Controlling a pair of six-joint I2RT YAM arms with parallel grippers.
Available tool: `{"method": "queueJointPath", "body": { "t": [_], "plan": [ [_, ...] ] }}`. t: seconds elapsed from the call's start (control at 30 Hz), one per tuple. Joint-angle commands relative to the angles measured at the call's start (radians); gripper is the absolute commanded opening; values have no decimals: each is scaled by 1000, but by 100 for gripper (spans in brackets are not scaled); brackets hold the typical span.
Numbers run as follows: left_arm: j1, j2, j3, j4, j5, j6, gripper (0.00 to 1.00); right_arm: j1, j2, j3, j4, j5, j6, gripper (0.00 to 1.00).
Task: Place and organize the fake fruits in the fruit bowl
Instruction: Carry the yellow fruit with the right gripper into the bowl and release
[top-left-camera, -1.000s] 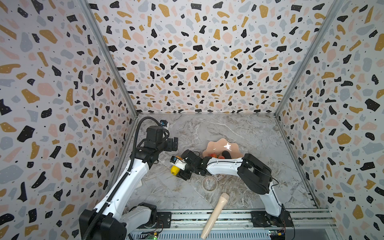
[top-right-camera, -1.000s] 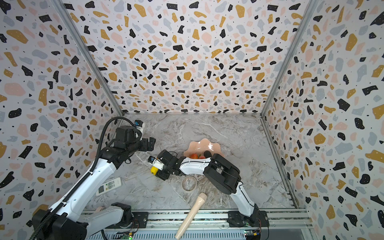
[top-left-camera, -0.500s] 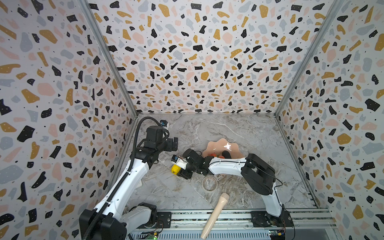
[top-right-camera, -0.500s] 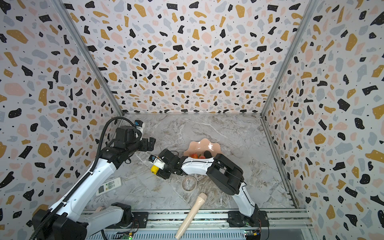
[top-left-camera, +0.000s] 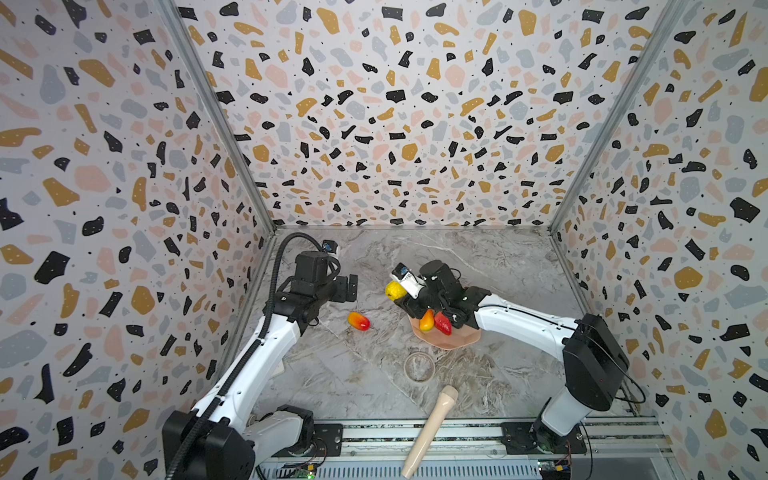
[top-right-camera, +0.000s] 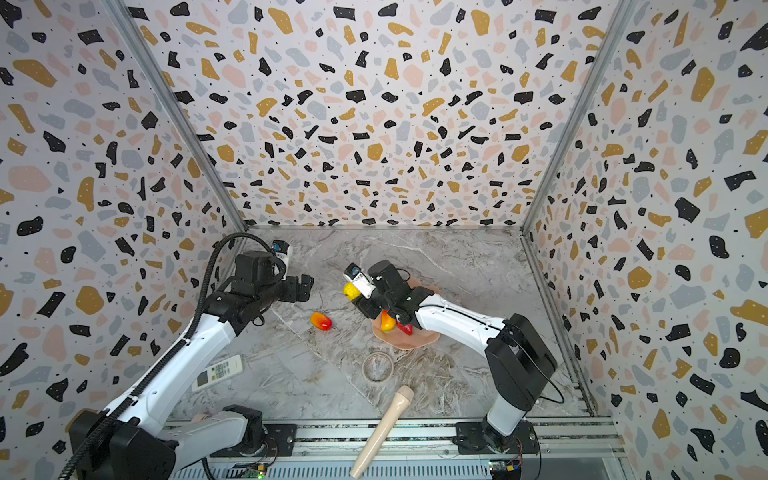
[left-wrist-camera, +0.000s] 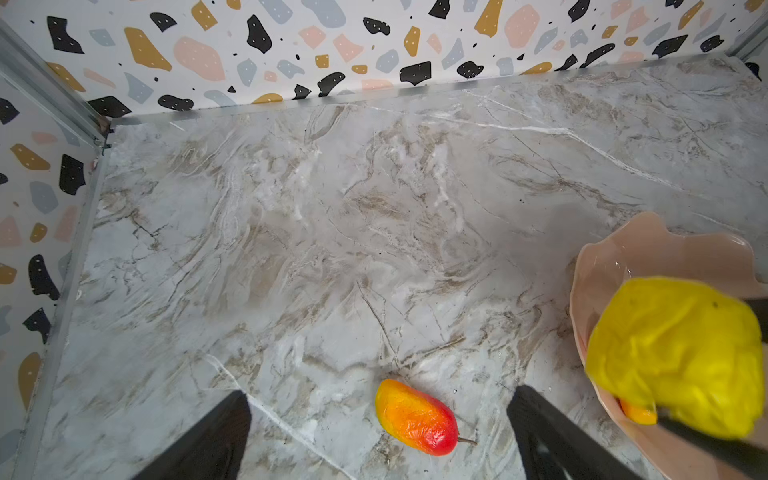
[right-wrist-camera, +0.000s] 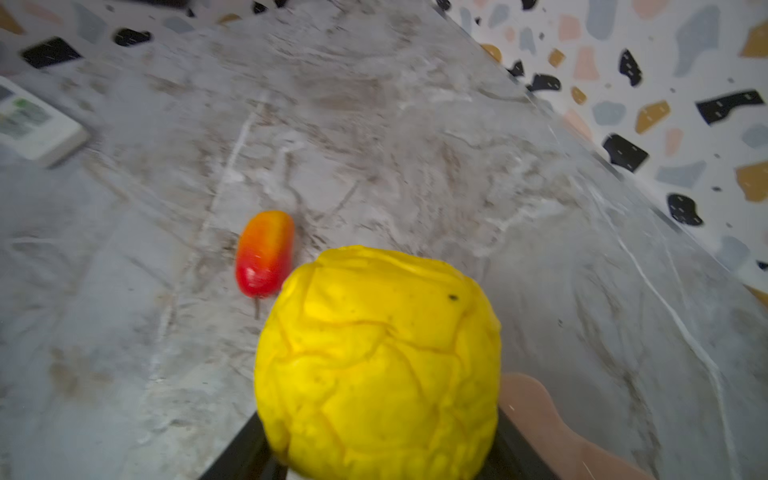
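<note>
**Lemon** (right-wrist-camera: 380, 361): lifted off the table within the last second. It is now pinched in the right gripper (top-left-camera: 401, 296), aloft beside the fruit bowl (top-left-camera: 451, 341) rim.
**Bowl contents:** one mango (top-left-camera: 426, 321) and the strawberry (top-left-camera: 443, 323). The avocado is possibly hidden under the arm.
**Second mango** (top-left-camera: 358, 321): loose on the table, apart from the bowl.
**Left gripper** (top-left-camera: 349, 288): spread, empty, near that mango.
**Outstanding:** lemon drop-in, then the loose mango.
</note>
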Motion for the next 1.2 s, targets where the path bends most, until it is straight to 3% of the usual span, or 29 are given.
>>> {"method": "queueJointPath", "body": {
  "t": [0.0, 0.23, 0.67, 0.77, 1.0, 1.17],
  "plan": [
    [0, 4, 2, 30, 14, 13, 100, -65, 11, -8, -124, 116, 3, 42],
    [0, 9, 5, 29, 17, 13, 99, -188, 43, -14, -167, 157, 50, 42],
    [0, 11, 2, 29, 18, 15, 100, -214, 88, -28, -177, 41, 74, 50],
    [0, 9, -1, 28, 19, 14, 100, -214, 82, -31, -180, 29, 77, 58],
    [0, 10, -5, 33, 20, 14, 100, -214, 47, -25, -193, 41, 74, 91],
    [0, 7, -10, 35, 22, 14, 100, -211, 7, -2, -218, 55, 67, 99]
  ]
}}
